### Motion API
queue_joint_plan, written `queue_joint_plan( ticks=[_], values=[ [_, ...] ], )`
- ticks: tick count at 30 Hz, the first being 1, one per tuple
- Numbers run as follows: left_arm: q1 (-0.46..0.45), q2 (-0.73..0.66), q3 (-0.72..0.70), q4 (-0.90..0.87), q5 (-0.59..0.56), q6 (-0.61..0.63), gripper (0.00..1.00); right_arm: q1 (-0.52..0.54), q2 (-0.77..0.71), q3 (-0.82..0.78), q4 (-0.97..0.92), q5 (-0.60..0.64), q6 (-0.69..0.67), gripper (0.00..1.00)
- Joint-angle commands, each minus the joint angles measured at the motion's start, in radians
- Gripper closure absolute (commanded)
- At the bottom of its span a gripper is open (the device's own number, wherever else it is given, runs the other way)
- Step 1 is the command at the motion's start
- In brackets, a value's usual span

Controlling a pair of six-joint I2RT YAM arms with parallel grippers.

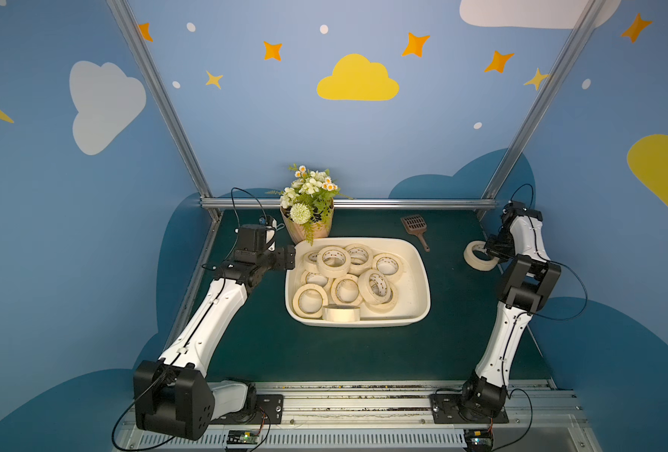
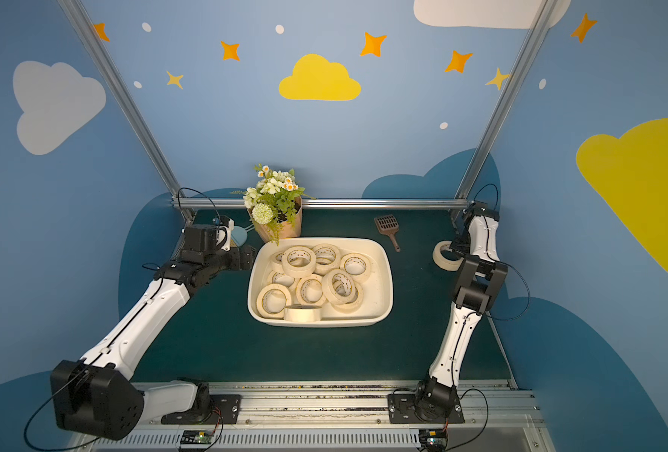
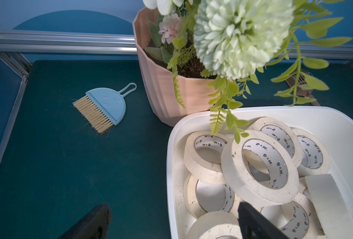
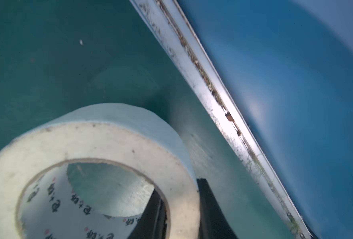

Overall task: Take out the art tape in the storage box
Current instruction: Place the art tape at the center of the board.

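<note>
Your right hand [image 4: 179, 209] is clamping one roll of art tape [image 4: 92, 165] at the right edge of the tabletop [image 1: 363, 352], one finger [image 4: 154, 215] sitting inside the core and the other pressing on the outer wall. In both top views that roll [image 1: 479, 256] is showing well apart from the storage box [image 1: 418, 289], close to the side rail; whether it is resting on the mat or hanging just above, you cannot tell. The remaining rolls [image 2: 299, 261] are lying heaped inside the storage box, some flat, some leaning on each other, one standing on edge at the near wall. Your left hand [image 3: 171, 223] is hovering spread wide and holding nothing, straddling the box's corner beside the flower pot [image 3: 163, 82]. A small blue brush [image 3: 103, 107] is lying on the mat to the left of the pot, and a brown slotted scoop [image 1: 416, 229] is resting behind the box
</note>
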Motion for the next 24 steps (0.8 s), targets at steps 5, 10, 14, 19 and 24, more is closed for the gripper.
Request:
queue_joint_plan(
  ticks=[5,10,14,19,24],
  values=[
    [0.005,-0.006,-0.013,0.014,0.01,0.013,0.0,-0.029,0.073,0.053,-0.022,-0.002,-0.005,1.0],
    [0.005,0.0,-0.014,0.014,0.009,0.013,0.0,-0.033,0.109,0.058,-0.013,0.001,-0.009,1.0],
    [0.005,0.007,-0.011,0.011,0.012,0.013,0.0,-0.033,0.113,0.051,-0.014,0.02,-0.023,0.85],
    [0.005,0.007,-0.01,0.011,0.015,0.011,0.0,-0.036,0.059,0.029,-0.012,0.017,-0.048,0.31],
    [0.005,0.004,-0.008,0.009,0.017,0.011,0.0,-0.006,-0.048,0.005,-0.012,0.007,-0.068,0.2]
  ],
)
